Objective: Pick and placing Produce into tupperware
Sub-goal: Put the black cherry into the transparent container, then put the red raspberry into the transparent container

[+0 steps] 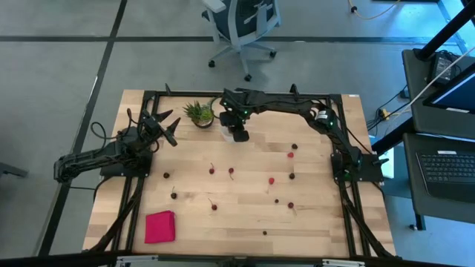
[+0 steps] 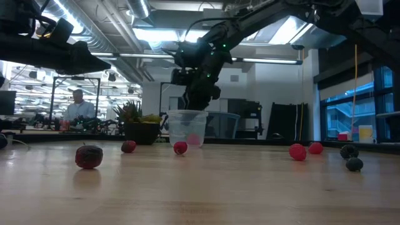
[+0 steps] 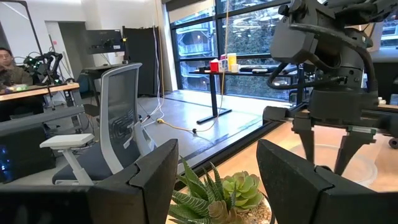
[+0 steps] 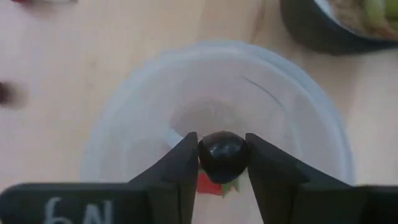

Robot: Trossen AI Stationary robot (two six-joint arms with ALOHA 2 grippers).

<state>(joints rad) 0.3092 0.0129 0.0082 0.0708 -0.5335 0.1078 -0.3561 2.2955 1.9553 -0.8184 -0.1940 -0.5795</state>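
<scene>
The step in hand is the drop. In the high view the right tool (image 1: 237, 135) hangs just above centre of the frame, directly over the clear cup (image 1: 228, 133), which stands on the desk (image 1: 319, 222) just right of the small potted plant (image 1: 199, 113). The right wrist view shows its two dark fingers (image 4: 177, 168) pressed on a dark round berry (image 4: 223, 156) dead centre in the frame, with the cup's whitish rim (image 4: 311, 124) ringing it all round. So the berry is gripped and lined up over the mouth. Something red with a touch of green (image 4: 214, 185) peeks out below the berry; it looks like fruit already lying in the cup, and the low view shows a pink blur (image 2: 194, 140) through the cup wall.

The next move, as I judge it, calls only for the fingers to part so the berry falls in, then a straight lift clear of the rim before going after another.

The left tool (image 1: 167, 127) waits at the left of the high view with its fingers spread wide, holding nothing. Many berries remain scattered across the middle and right of the desk, one near centre (image 1: 231, 171) among them.
</scene>
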